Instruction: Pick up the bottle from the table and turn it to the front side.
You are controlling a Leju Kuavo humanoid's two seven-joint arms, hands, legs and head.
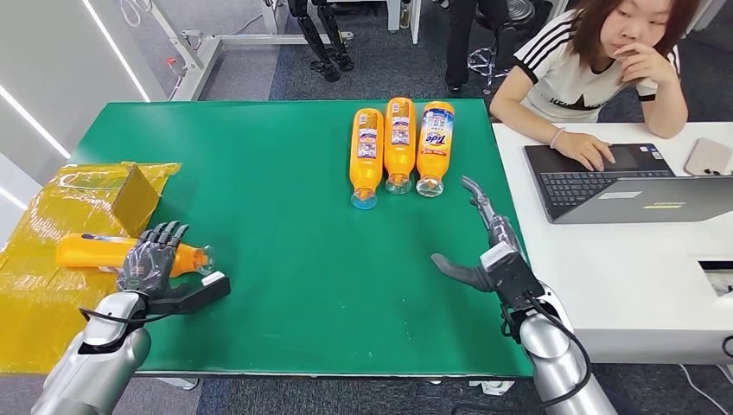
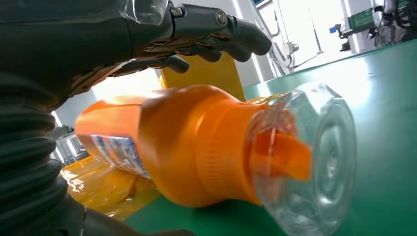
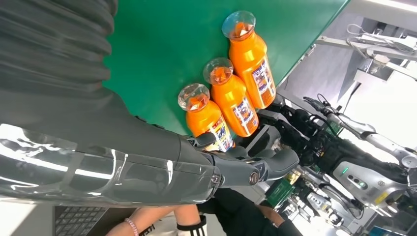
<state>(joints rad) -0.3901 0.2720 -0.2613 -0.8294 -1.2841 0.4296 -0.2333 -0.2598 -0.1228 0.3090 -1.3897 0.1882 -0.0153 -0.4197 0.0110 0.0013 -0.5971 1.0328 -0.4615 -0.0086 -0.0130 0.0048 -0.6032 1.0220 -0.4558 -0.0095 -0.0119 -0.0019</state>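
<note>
An orange bottle (image 1: pixel 86 252) with a clear cap (image 1: pixel 201 258) lies on its side at the table's left edge, partly on yellow plastic. My left hand (image 1: pixel 154 262) is arched over its neck end with fingers spread and the thumb out toward the table's middle. In the left wrist view the fingers (image 2: pixel 211 29) hover above the bottle (image 2: pixel 172 147), with a gap between them. My right hand (image 1: pixel 488 251) hangs open over the table's right side, holding nothing. Three more orange bottles (image 1: pixel 399 143) lie side by side at the back, caps toward me; the right wrist view shows the three bottles (image 3: pixel 231 96) too.
A yellow plastic sheet (image 1: pixel 35 294) with a yellow box (image 1: pixel 131 197) covers the table's left end. On a white desk (image 1: pixel 640 277) to the right stand a laptop (image 1: pixel 622 186) and a phone (image 1: pixel 707 156). A person (image 1: pixel 596 60) sits there.
</note>
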